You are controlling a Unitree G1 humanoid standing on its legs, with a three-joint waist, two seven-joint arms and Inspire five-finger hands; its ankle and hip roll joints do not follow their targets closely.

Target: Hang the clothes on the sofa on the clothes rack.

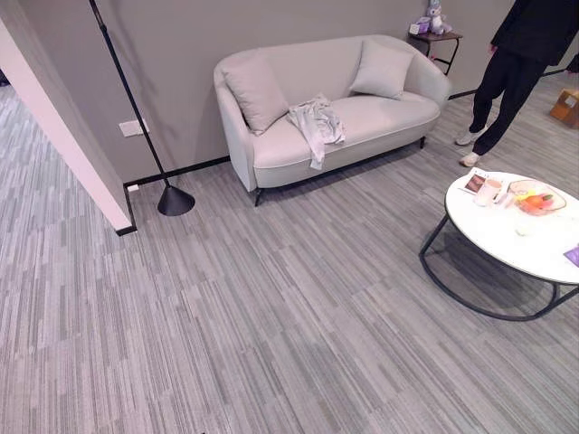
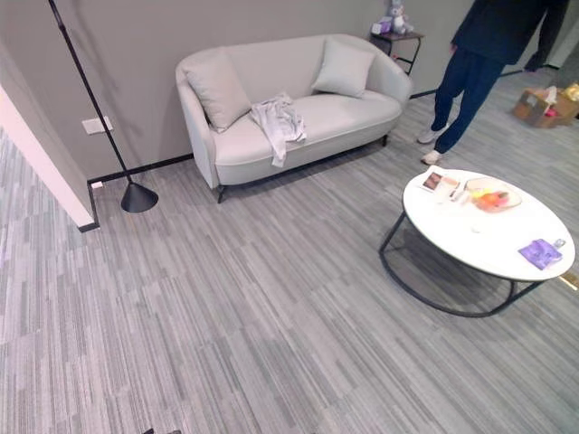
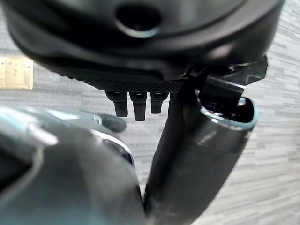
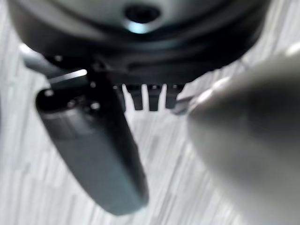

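Left hand (image 3: 140, 101) empty; pale crumpled clothes (image 1: 317, 125) on sofa (image 1: 271, 154).

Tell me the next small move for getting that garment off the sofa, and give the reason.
Probably step forward toward the pale grey two-seat sofa. The crumpled light grey garment lies on its seat cushion, draped over the front edge, with a wide stretch of grey striped carpet before it. Both robot hands, left and right, hang over the carpet holding nothing.

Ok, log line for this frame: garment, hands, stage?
garment: draped on sofa seat, untouched | left hand: open, empty | right hand: open, empty | stage: pre-approach | bystander: person by sofa
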